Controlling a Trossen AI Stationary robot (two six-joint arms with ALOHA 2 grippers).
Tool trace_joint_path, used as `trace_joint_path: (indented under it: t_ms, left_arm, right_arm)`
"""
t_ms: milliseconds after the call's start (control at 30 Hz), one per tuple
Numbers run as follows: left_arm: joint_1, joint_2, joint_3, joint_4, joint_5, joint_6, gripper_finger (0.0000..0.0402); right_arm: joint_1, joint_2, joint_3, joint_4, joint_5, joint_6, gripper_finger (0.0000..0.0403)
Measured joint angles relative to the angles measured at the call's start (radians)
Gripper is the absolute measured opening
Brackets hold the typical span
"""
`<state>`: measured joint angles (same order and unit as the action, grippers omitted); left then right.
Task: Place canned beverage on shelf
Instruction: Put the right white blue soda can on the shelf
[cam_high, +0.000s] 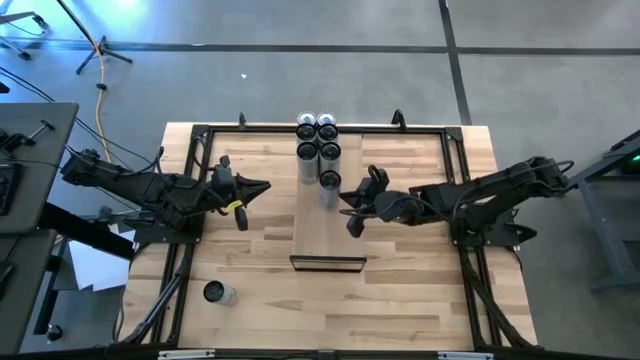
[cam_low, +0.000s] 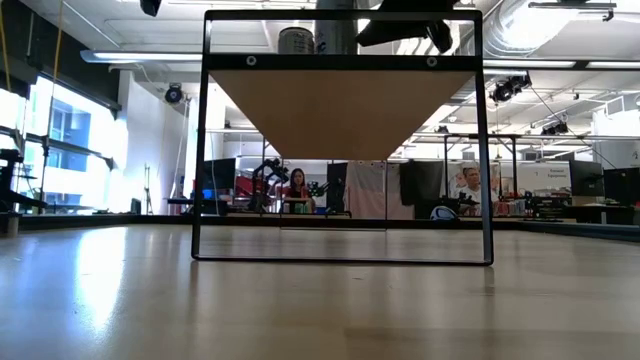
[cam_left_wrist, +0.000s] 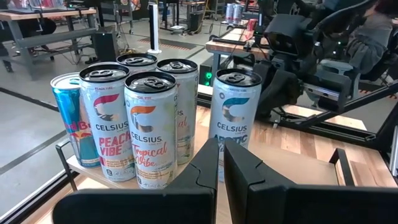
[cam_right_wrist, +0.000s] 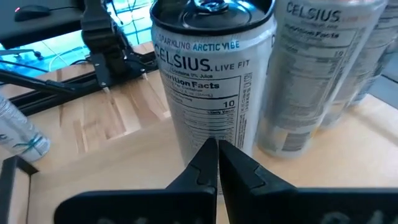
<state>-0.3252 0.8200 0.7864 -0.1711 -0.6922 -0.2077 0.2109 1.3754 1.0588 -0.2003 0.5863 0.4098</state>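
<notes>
The shelf (cam_high: 328, 240) is a long narrow wooden platform on a black frame in the middle of the table; the low view shows its underside (cam_low: 340, 110). Several tall cans (cam_high: 318, 135) stand upright on its far end. Nearest me among them is a white Arctic Vibe can (cam_high: 329, 183) (cam_right_wrist: 211, 74). My right gripper (cam_high: 345, 203) (cam_right_wrist: 217, 149) is shut, its tips right before that can's lower side. My left gripper (cam_high: 266, 187) (cam_left_wrist: 221, 152) is shut, holds nothing and hovers left of the shelf, pointing at the cans (cam_left_wrist: 149, 124). My right gripper's shut fingertips (cam_right_wrist: 208, 155) point slanting down from the table's right at the Arctic Vibe can's lower wall (cam_right_wrist: 214, 134). Whether they touch it, I cannot tell. The can stands upright on the shelf.
A small silvery container (cam_high: 217, 293) stands upright on the tabletop near the front left. A black tube frame (cam_high: 195, 150) runs along the table's edges. The shelf's near half is bare wood. People sit at desks in the room behind (cam_low: 297, 190).
</notes>
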Motion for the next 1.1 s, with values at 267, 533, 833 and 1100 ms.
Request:
trace_joint_path:
  t_ms: [267,533,833,1100]
  left_arm:
    - [0.0,0.0,0.0,0.001,0.0,0.0,0.0]
    - [0.0,0.0,0.001,0.005,0.0,-0.001,0.0]
    - [0.0,0.0,0.0,0.004,0.0,-0.002,0.0]
    - [0.0,0.0,0.001,0.003,0.0,-0.002,0.0]
  right_arm:
    - [-0.033,0.051,0.0,0.098,-0.071,-0.063,0.0]
    - [-0.041,0.096,0.0,0.108,-0.12,-0.057,0.0]
    - [-0.043,0.079,0.0,0.107,-0.085,-0.098,0.0]
    - [-0.074,0.077,0.0,0.104,-0.089,-0.123,0.0]
